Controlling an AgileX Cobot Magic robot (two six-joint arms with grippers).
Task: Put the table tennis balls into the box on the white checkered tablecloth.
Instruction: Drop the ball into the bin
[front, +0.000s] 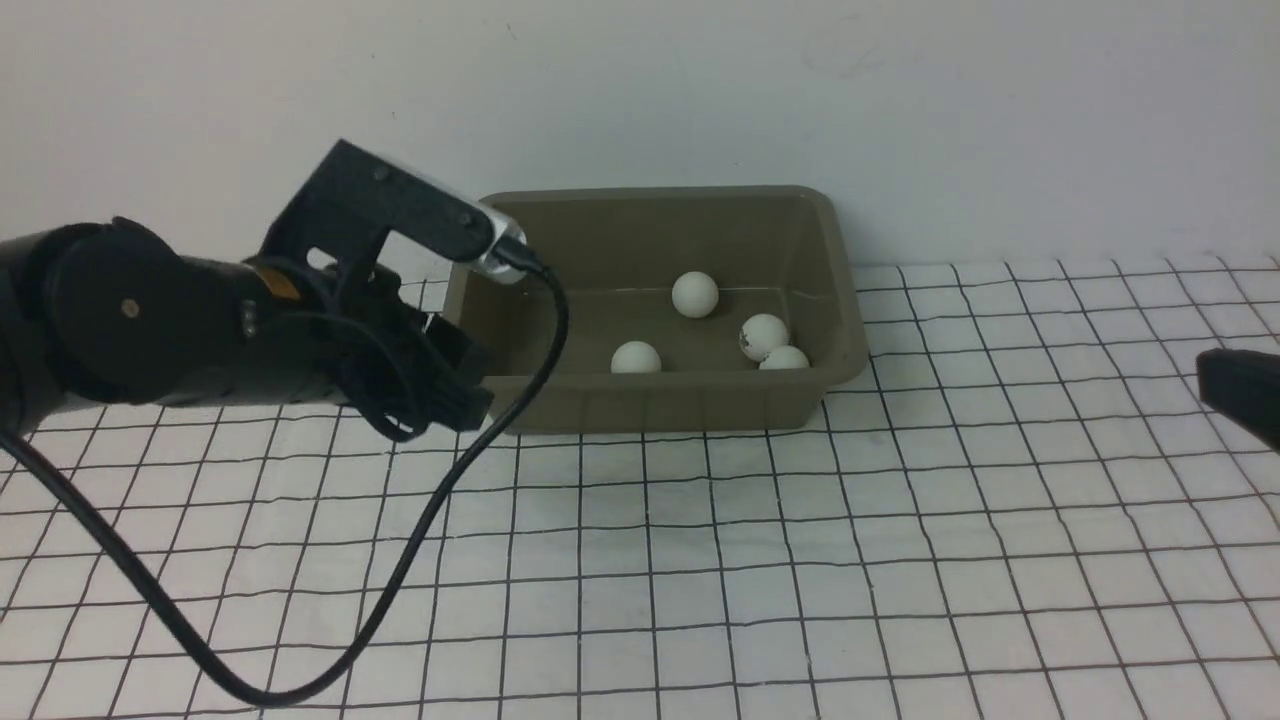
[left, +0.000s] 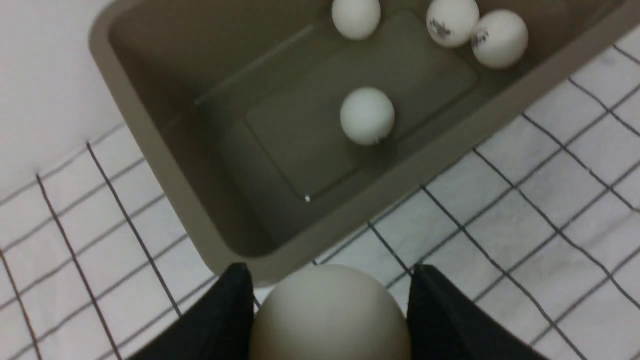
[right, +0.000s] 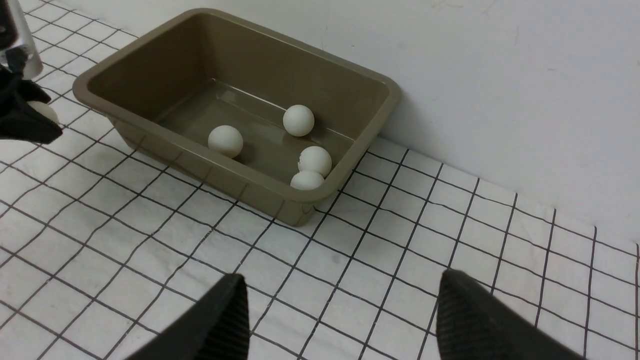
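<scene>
Four table tennis balls (front: 695, 294) down inside the box (front: 650, 408), all in its right half: one by the far wall, one against the near wall about mid-length, two touching each other in the near right corner. Left half of the box floor open. Box set on the white checkered tablecloth (front: 800, 560), long side toward the robot, far rim close to the wall (front: 700, 90), flared rim and rounded corners unobstructed except at the left end.

Clamped on a fifth ball (left: 330, 315): the left gripper (left: 330, 282), black fingers (left: 225, 315) pressing it from both sides. Held above rim height, just outside the box's near left corner, with the rounded rim directly ahead in the left wrist view and a narrow strip of cloth between ball and rim. Not yet over the opening. Black cable (front: 440, 500) sagging from the wrist in a long loop across the near left part of the cloth, passing just in front of the box's near left corner.

Spread wide and holding nothing: the right gripper (right: 340, 295), hanging over the cloth well to the right of the box and nearer the robot, only its dark tip showing at the right edge of the front view.

Broad open cloth in front of the box and to its right, slightly wrinkled, grid lines running on to the edges of the front view
</scene>
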